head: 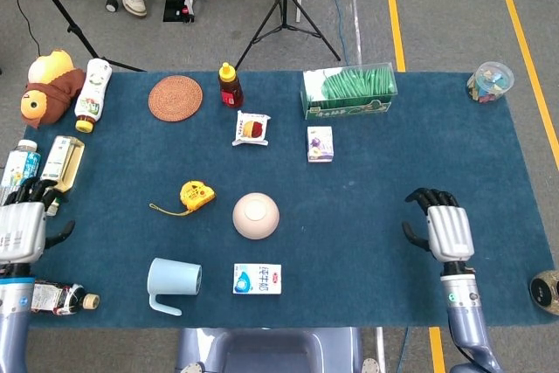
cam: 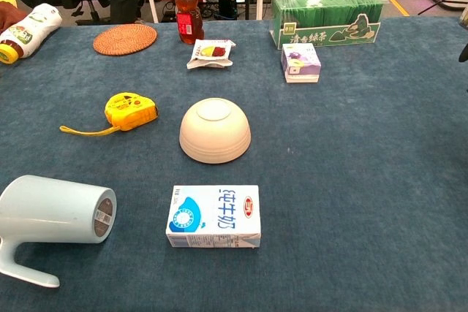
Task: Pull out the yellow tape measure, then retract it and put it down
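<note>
The yellow tape measure (head: 196, 194) lies on the blue surface (head: 349, 216), left of the middle, with a short yellow strap trailing from it toward the left edge; nothing touches it. Just to its right sits an upturned cream bowl (head: 256, 215), and toward the near edge from the bowl lies a small milk carton (head: 258, 279) flat on its side. A pale blue mug (head: 173, 282) lies tipped over near the near edge, left of the carton.

Toward the far edge are a woven round coaster (head: 175, 97), a red-brown squeeze bottle (head: 230, 86) with a yellow cap, a snack packet (head: 251, 128), a small purple box (head: 320, 143) and a green tea box (head: 348, 91). Several bottles (head: 61, 163) and a plush toy (head: 48, 85) crowd the far left corner and left edge.

The left hand (head: 21, 229) is at the left edge, well apart from the tape measure, its fingers apart and holding nothing. The right hand (head: 447, 229) hovers near the right side of the near edge, fingers likewise loosely spread with nothing in them.
</note>
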{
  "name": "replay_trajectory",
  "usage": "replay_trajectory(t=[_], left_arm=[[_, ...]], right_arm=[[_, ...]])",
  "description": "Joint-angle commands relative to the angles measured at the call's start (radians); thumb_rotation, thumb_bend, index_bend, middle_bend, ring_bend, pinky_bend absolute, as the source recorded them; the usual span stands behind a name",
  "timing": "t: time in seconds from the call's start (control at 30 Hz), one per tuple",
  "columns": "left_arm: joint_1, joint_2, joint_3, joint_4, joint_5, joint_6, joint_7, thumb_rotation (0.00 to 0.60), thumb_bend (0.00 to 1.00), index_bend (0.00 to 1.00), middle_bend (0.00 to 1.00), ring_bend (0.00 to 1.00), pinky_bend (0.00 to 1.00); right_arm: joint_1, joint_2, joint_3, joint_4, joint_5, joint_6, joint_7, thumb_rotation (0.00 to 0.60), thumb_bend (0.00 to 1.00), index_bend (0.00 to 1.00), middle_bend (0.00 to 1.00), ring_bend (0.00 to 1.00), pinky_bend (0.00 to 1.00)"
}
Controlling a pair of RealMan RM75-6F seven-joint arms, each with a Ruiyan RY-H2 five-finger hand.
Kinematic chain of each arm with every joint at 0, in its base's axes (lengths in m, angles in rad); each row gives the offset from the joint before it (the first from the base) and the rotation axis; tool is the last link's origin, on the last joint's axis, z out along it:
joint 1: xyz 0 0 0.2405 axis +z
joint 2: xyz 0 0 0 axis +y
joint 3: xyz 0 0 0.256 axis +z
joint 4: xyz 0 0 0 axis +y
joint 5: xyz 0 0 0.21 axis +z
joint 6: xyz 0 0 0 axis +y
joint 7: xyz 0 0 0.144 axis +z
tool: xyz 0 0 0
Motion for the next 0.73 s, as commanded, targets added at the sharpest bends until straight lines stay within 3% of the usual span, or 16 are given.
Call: replay_trajectory(t=[0.03,0.73], left_arm=[[0.061,0.012,0.010,-0.002,0.030,0.007,-0.018,0.596,0.20,0.43,0.28,0.16,0.31],[0.153,0.032,-0.071,-0.047,0.132,-0.108,0.040,0.598,0.20,0.43,0.28,0.16,0.31]], right_arm=[[-0.031,0.014,-0.013,-0.021,-0.023,0.039,-0.018,0.553,0.35,0.36,0.32,0.27,0.24],[-0.113,0.069,-0.027,-0.058,-0.043,0.075,-0.007,0.552,0.35,0.36,0.32,0.26,0.23]])
